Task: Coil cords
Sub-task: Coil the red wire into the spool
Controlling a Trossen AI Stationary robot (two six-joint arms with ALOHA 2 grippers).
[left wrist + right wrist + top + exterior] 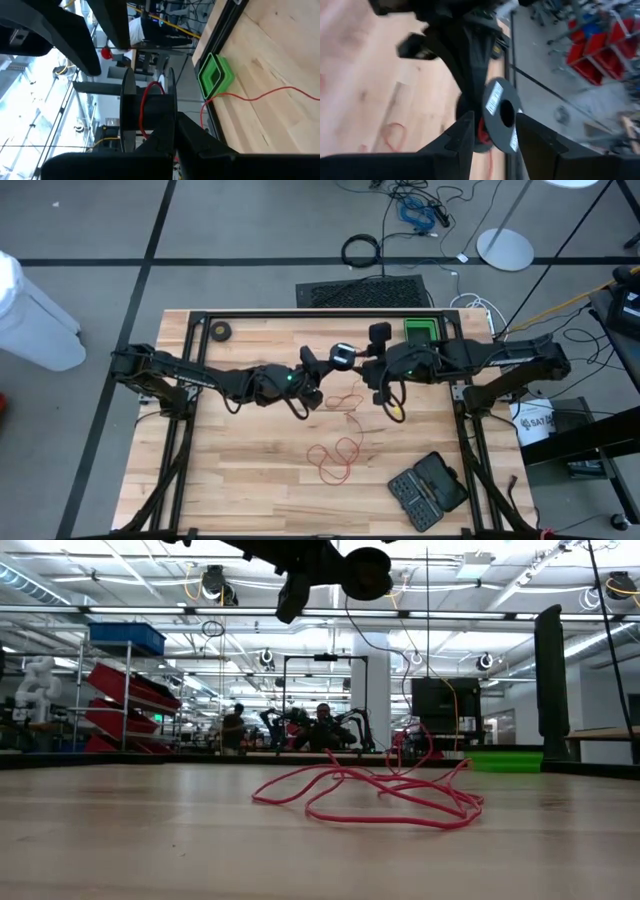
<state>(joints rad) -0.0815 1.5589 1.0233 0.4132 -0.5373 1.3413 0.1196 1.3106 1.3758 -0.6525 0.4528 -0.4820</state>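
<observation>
Red cord [335, 452], black reel [343, 356], green bin [421, 330]

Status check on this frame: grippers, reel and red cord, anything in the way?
Left gripper shut on the reel, held above the table. Right gripper open, fingers either side of the reel. Red cord mostly loose on the table. Nothing blocking.
</observation>
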